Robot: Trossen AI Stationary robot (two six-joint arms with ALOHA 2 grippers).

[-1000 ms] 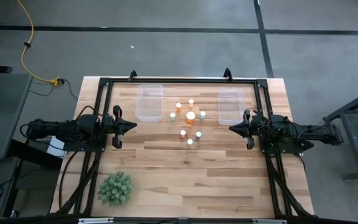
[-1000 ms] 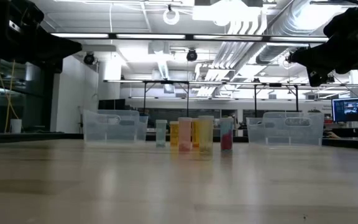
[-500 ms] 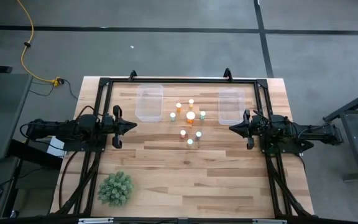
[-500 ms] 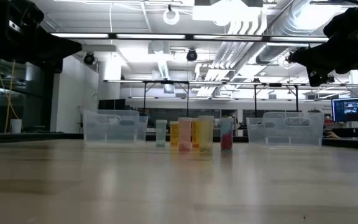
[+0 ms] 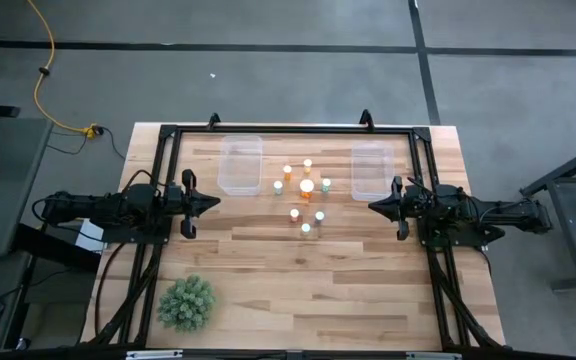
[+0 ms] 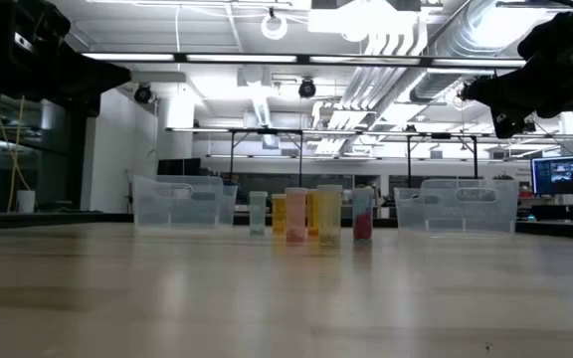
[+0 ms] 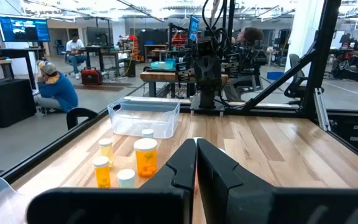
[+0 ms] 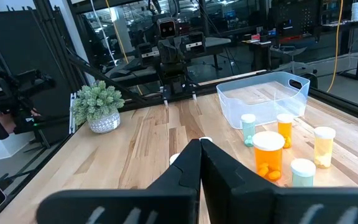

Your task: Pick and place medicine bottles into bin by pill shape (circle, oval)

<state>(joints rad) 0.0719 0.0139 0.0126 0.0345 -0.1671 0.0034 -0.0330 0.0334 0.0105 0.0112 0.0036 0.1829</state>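
**Medicine bottles: 8 counted from above, clustered mid-table between 2 bins**

Medicine bottles (image 5: 306, 196): small white-capped cylinders standing upright on the wooden table (image 5: 298, 270), grouped just toward 12 o'clock of its centre in the high view. 8 caps can be counted there. Colours are mixed, amber and pale green.

Large orange bottle (image 5: 307, 186): middle of the cluster, the biggest of the set; round orange pills show through its wall in the right wrist view (image 8: 269, 155).

Left bin (image 5: 240, 164): clear plastic, at 9 o'clock of the cluster, close beside it. No bottle shows inside.

Right bin (image 5: 370, 168): clear plastic, at 3 o'clock of the cluster. Likewise without a bottle.

Left gripper (image 5: 211, 203): at the table's 9 o'clock edge, raised, pointing toward 3 o'clock; fingers pressed together, gripping nothing, well apart from the bottles.

Right gripper (image 5: 375, 206): at the table's 3 o'clock edge, raised, pointing toward 9 o'clock; fingers together, empty.

Green spiky plant (image 5: 186, 302): at 7 o'clock of the table, well apart from the bottles.
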